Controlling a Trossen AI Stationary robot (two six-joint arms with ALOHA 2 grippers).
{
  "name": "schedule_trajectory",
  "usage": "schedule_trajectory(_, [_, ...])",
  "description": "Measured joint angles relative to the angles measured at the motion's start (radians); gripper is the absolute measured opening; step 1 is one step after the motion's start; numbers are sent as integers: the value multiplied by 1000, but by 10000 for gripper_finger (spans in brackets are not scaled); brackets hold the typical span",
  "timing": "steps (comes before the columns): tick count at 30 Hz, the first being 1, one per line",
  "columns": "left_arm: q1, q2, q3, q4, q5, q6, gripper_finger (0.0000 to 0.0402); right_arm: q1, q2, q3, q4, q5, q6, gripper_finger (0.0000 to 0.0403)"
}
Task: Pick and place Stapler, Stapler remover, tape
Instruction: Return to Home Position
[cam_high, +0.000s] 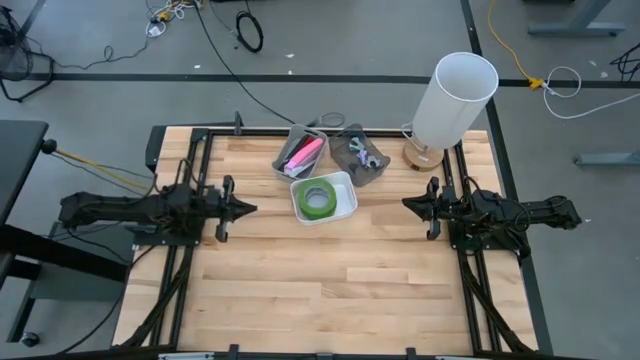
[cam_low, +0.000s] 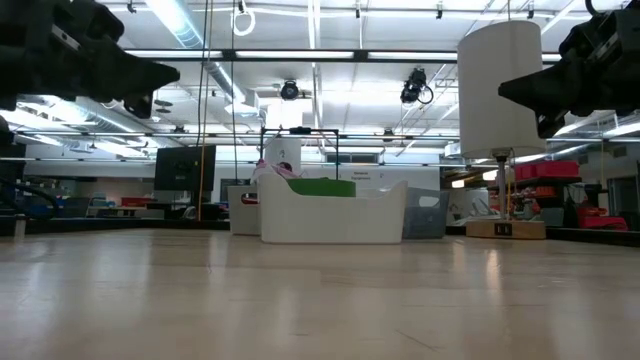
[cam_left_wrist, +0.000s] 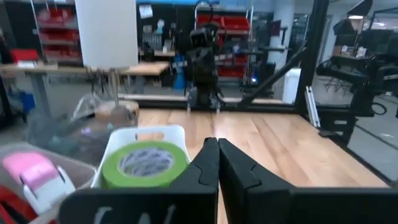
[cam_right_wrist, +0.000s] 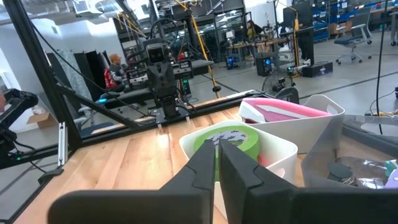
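**Sorting rig at rest, read left to right in the high view.** The left hand (cam_high: 243, 208) sits over the left side of the tabletop (cam_high: 330, 290). Its fingers are pressed together on nothing and point inward, which I judge to be a parked pose that keeps the arm well apart from the bins.

Three bins huddle near the far edge, where either arm can reach them.
- **Gray bin** (cam_high: 284, 160): it cradles the pink stapler (cam_high: 305, 153), which lies slantwise.
- **White bin** (cam_high: 349, 186): just in front of the other two, it holds a green tape (cam_high: 303, 200) lying flat, so it cannot roll. I cannot tell whether other rolls lie beneath it.
- **Dark bin** (cam_high: 383, 162): it holds the staple removers (cam_high: 358, 152), too small for me to count.

Every task item I can see lies in a bin, so I judge the sorting done.

The right hand (cam_high: 408, 203) mirrors the left, likewise closed and empty. A lamp (cam_high: 455, 95) stands at the far right corner, behind it.
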Motion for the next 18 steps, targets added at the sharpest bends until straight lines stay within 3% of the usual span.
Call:
schedule_trajectory(9, [0,-20,-32,64,-31,85,3,0,0,0,0,0,0,23])
schedule_trajectory(18, [0,-147,-32,-138,-78,80,3,0,0,0,0,0,0,23])
